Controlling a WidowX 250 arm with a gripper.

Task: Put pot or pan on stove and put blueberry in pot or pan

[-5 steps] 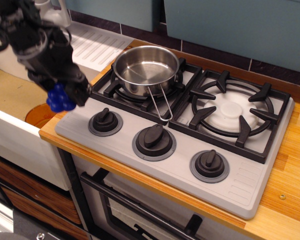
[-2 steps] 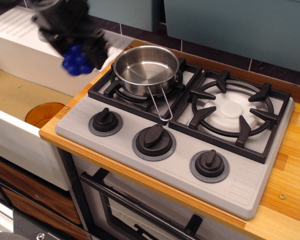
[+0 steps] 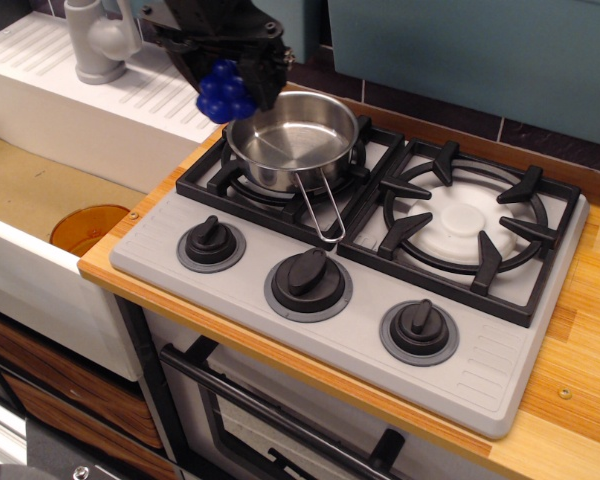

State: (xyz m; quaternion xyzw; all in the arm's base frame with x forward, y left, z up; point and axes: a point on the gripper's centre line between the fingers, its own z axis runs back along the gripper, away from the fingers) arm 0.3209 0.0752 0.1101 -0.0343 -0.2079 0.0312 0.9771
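The shiny steel pan [image 3: 292,140] sits on the left burner of the grey stove [image 3: 360,240], its wire handle pointing toward the knobs. My black gripper [image 3: 235,82] is shut on the blueberry [image 3: 225,92], a cluster of deep-blue balls, and holds it in the air just above the pan's back-left rim. The pan is empty inside.
An orange round cup [image 3: 88,227] lies in the sink at the left. A white drainboard with a grey faucet [image 3: 95,40] is at the back left. Three black knobs [image 3: 308,275] line the stove front. The right burner [image 3: 467,222] is bare.
My gripper has carried the blueberry up from beside the stove's left edge and to the right, to just over the pan's rim.
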